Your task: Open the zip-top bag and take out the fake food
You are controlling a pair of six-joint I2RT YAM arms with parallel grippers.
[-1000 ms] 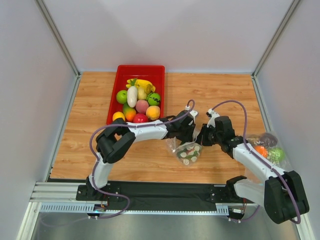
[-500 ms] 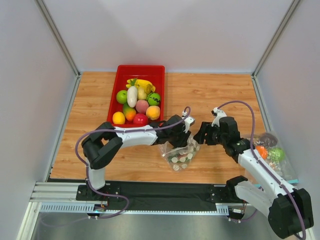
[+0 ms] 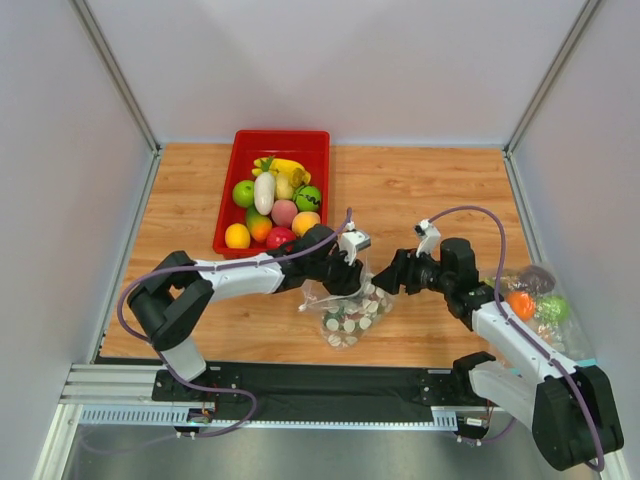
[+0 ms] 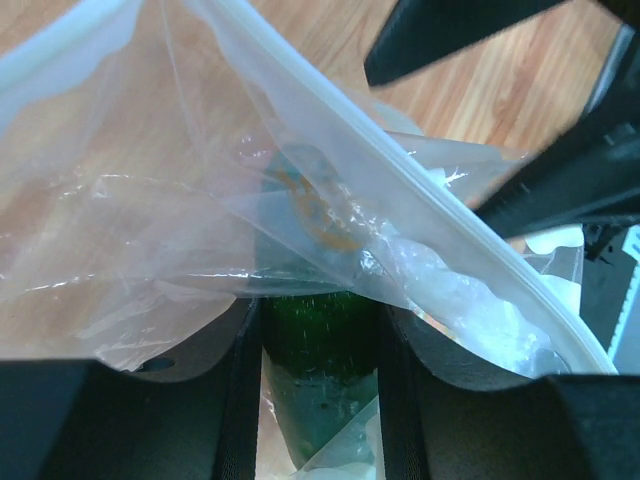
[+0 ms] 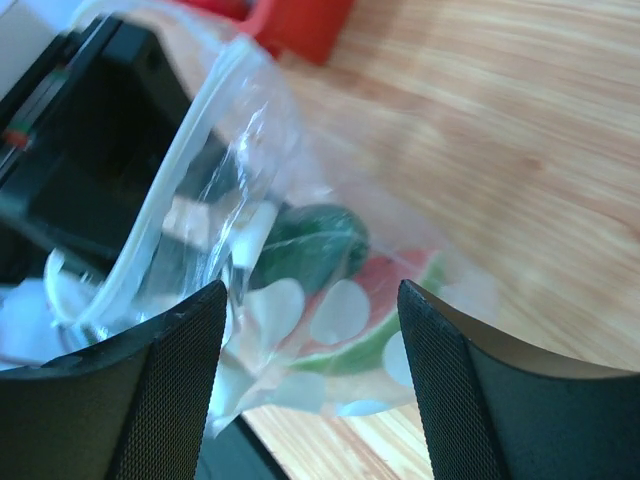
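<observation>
Nearest the arm bases, the dotted bag [image 3: 348, 312] sags mid-table with its mouth parted; the left gripper [image 4: 318, 335] is closed on the cucumber [image 5: 310, 245] at that mouth, though whether film lies between I cannot tell; the right gripper [image 5: 305, 300] stands with jaws wide apart just beside, holding nothing; better, I judge, that it pinch the bag's rim so the cucumber draws out alone. Rightward lies a plain bag [image 3: 535, 292] of coloured pieces; farthest, a red tray [image 3: 283, 135] holds fruit.

No readable text or numbers anywhere — the zip-top bag [image 3: 348, 312] bears only dots.
</observation>
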